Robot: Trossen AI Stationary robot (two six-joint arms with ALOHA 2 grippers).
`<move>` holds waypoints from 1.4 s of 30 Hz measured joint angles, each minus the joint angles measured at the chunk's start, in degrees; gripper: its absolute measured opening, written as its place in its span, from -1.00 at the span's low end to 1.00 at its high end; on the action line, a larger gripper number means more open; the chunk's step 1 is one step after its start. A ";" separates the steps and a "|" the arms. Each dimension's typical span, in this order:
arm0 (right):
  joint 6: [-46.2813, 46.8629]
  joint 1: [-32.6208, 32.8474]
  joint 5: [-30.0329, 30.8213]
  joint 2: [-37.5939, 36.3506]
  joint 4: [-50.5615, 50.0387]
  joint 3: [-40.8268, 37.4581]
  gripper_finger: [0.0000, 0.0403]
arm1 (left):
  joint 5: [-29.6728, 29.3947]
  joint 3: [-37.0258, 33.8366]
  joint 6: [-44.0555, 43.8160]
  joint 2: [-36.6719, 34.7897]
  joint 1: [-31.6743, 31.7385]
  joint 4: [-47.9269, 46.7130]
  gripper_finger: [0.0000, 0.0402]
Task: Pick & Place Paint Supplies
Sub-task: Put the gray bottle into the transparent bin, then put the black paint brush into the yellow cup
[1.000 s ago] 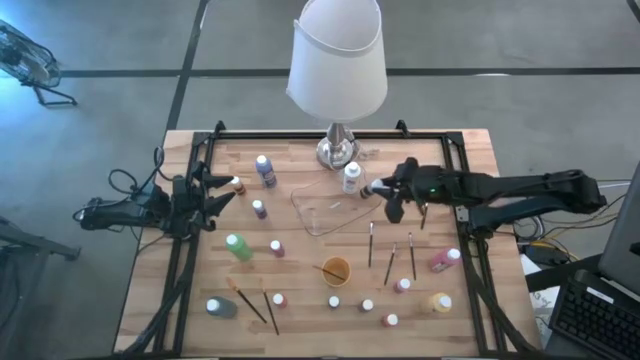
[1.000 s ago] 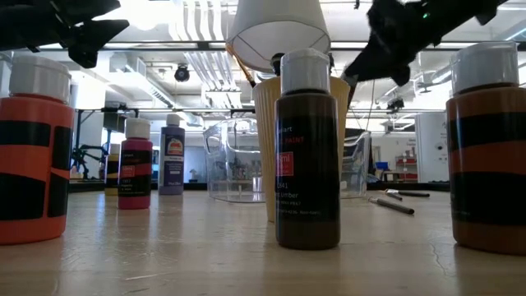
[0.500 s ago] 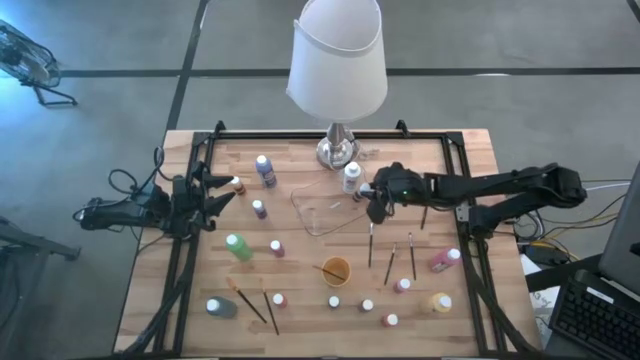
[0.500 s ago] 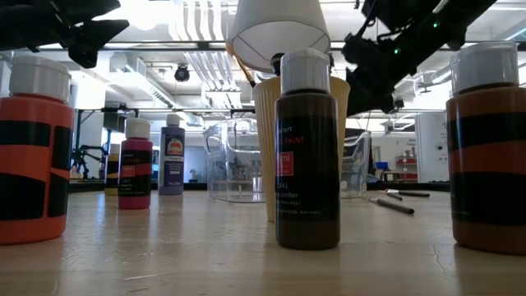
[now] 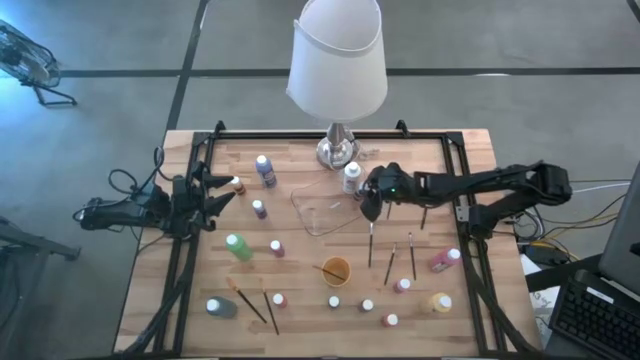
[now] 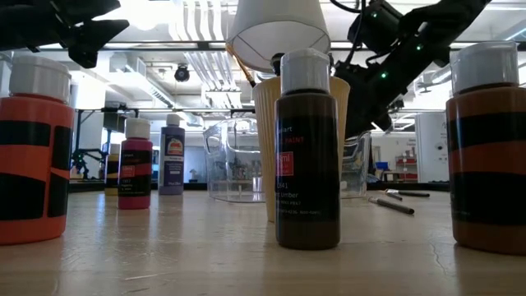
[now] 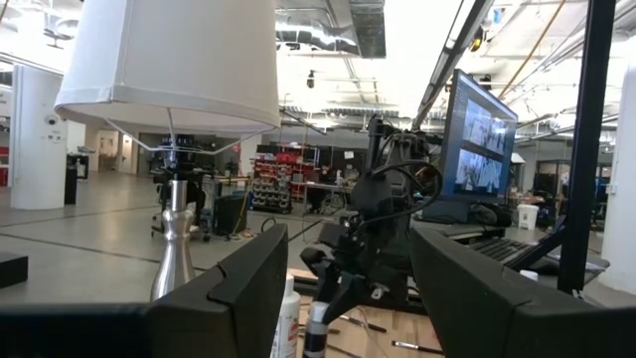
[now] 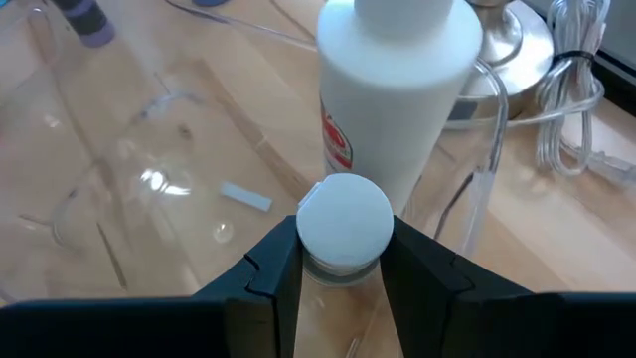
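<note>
Your right claw [image 8: 341, 273] gripped a white-capped bottle [image 8: 344, 227], long axis running straight out between the fingers, base foremost, over the clear tray [image 5: 322, 212].

The clear plastic tray [image 5: 326, 212] sits mid-table, in front of the lamp [image 5: 337, 150]. A white bottle [image 5: 351, 178] stands just beside the tray's right rear corner. The cup [image 5: 336, 270] lies in front of the tray, with three brushes [image 5: 391, 260] to its right and two more brushes [image 5: 256, 305] to its front left.
</note>
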 joint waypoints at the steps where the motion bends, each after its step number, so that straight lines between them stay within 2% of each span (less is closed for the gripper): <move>1: 0.02 0.00 0.00 0.33 0.00 0.19 -0.46 | 0.00 -0.02 0.00 0.02 0.02 0.01 0.09; 12: -0.48 -0.31 -0.15 4.29 -0.90 2.81 -0.46 | -0.01 -0.01 0.02 0.01 0.01 -0.04 0.09; 28: 0.00 -0.26 1.12 4.19 -4.90 4.31 -0.45 | 0.00 -0.01 0.02 0.01 0.01 -0.02 0.09; 37: -0.05 -0.26 1.74 4.21 -4.90 4.31 -0.21 | 0.00 -0.01 0.02 0.01 0.01 0.00 0.09; 42: -1.26 -0.26 1.92 4.23 -5.30 4.81 -0.16 | 0.00 -0.02 0.01 0.02 0.01 0.00 0.09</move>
